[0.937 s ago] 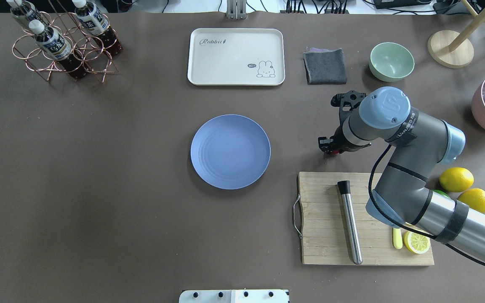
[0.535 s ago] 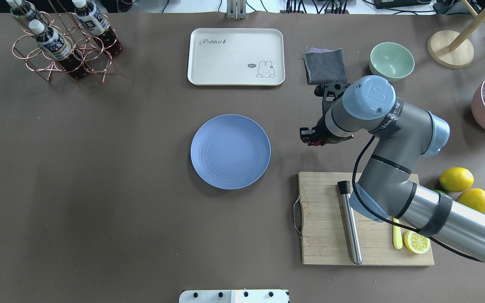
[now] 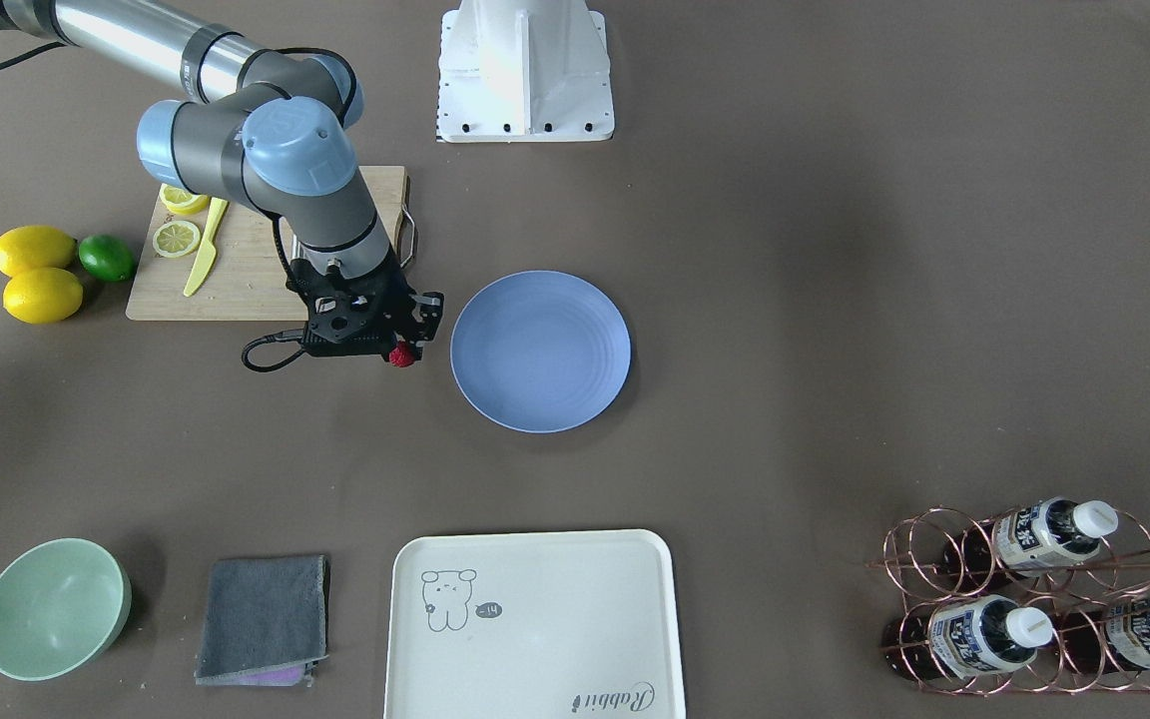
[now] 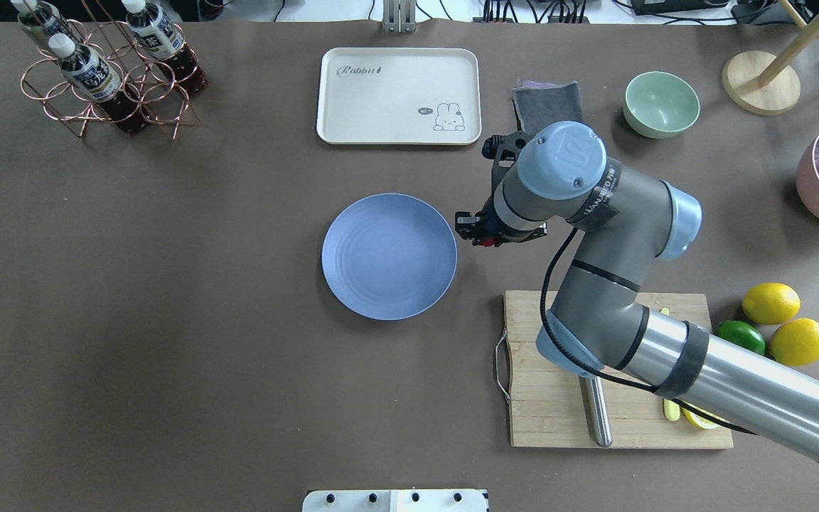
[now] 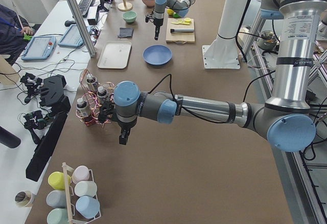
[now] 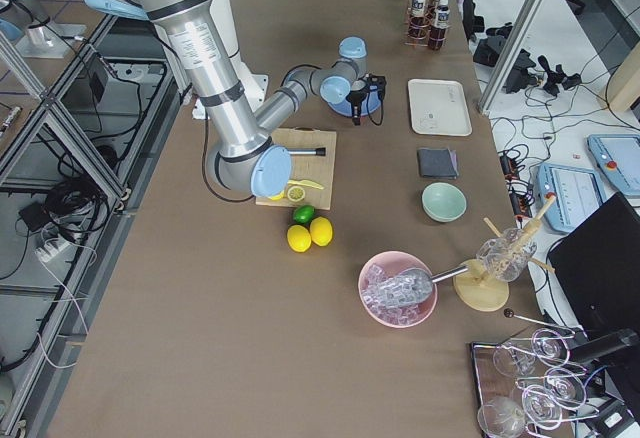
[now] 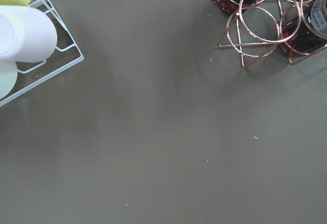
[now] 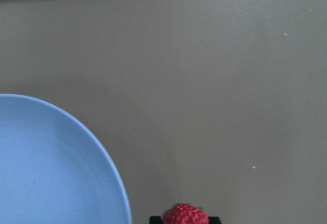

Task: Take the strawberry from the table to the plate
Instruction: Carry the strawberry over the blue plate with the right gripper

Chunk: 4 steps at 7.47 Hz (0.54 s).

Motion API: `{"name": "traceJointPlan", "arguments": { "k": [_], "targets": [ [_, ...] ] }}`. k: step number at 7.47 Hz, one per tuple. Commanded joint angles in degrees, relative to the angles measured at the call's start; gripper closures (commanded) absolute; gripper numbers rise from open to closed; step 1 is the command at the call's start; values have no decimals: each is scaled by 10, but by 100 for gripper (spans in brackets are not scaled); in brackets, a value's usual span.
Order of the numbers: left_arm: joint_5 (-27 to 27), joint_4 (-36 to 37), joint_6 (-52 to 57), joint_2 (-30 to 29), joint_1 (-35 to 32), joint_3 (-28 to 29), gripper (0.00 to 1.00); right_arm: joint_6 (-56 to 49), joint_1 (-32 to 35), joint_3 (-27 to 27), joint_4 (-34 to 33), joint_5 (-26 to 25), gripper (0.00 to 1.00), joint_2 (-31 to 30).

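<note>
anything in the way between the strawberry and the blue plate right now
Nothing visible does. The right tool holds the strawberry just outside the rim of the plate, and only a narrow strip of bare table lies between them. Nothing lies on the plate either.

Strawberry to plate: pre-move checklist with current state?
1. Grip on strawberry by right gripper: ok, the berry sits between the fingers.
2. Berry over plate: not ok, it is beside the rim, over bare table.
3. Plate free for the drop: ok, nothing on it.
4. Gap between berry and rim free: ok.
5. Berry high enough to pass the rim: cannot tell.
6. Path clear of left gripper: ok, it hangs near the bottle rack, far from the plate.
</note>
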Motion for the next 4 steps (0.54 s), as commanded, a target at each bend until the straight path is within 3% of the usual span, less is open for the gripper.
{"name": "traceJointPlan", "arguments": {
  "k": [1, 4],
  "targets": [
    [0, -3, 11, 15, -11, -2, 2, 57, -35, -45, -4, -28, 100, 68],
    [0, -4, 11, 17, -11, -2, 2, 84, -64, -92, -20, -63, 100, 124]
  ]
}}
